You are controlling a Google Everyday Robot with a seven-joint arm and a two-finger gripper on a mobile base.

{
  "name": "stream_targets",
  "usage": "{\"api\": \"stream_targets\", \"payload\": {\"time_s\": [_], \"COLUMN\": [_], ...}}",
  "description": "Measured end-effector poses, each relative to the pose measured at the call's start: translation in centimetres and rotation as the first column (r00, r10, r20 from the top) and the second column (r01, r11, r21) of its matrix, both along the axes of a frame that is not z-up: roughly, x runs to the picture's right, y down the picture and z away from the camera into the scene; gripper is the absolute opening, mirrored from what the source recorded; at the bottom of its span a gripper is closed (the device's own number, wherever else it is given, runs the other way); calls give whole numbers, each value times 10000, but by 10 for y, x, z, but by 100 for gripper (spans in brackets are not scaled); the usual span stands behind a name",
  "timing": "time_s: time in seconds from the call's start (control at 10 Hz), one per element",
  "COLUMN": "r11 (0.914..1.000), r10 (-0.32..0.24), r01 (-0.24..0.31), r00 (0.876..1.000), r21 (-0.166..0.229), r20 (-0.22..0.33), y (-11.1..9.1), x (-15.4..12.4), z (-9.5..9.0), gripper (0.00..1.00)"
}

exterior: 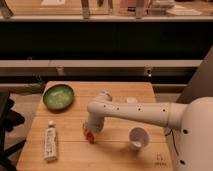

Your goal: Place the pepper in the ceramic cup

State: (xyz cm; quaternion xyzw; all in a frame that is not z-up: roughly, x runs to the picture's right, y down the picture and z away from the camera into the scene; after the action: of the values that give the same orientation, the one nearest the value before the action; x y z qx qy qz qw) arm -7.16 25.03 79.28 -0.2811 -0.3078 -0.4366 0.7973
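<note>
Ceramic cup (137, 137) upright at 4 o'clock on the wooden table (115, 155), its mouth showing a purple-grey inside. Green bowl (58, 96) at 10 o'clock; its contents cannot be made out. White tube (50, 142) lies flat at 8 o'clock. Gripper (89, 134) low over the table, 9 o'clock of the cup and well apart from it, fingers clamped on the pepper (90, 138). Only a red-orange sliver of the pepper shows; the arm hides the rest.
</note>
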Motion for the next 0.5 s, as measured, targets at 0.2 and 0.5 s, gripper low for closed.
{"api": "stream_targets", "payload": {"time_s": [0.2, 0.5], "r11": [10000, 9996], "r10": [63, 219], "r01": [-63, -218], "r00": [10000, 9997], "r21": [44, 166], "r20": [3, -81], "y": [-2, -13], "x": [-1, 2], "z": [-1, -3], "gripper": [0, 0]}}
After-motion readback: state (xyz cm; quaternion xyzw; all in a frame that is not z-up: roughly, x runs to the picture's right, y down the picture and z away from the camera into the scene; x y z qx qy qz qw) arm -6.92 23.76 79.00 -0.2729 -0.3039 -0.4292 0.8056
